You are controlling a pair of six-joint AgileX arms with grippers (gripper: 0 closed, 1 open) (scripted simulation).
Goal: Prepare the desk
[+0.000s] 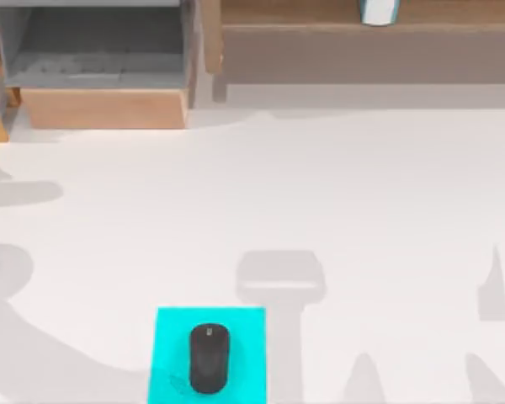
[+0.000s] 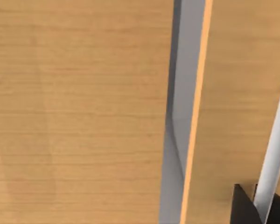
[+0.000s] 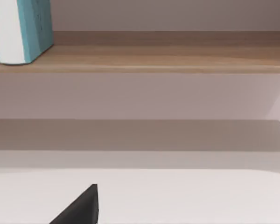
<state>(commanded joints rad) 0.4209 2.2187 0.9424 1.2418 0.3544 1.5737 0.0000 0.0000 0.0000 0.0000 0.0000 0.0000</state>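
The white bench [image 1: 337, 194] lay broad and mostly bare. At its back-left corner stood an open wooden drawer box [image 1: 101, 71]; on a cyan pad [image 1: 210, 353] at the front edge rested a black mouse [image 1: 209, 358]. A wooden shelf [image 1: 362, 42] along the back edge carried a teal-and-white book [image 1: 379, 10]. A careless sweep might knock the mouse off the front edge. Whether either tool was spread or pressed together, I cannot tell.
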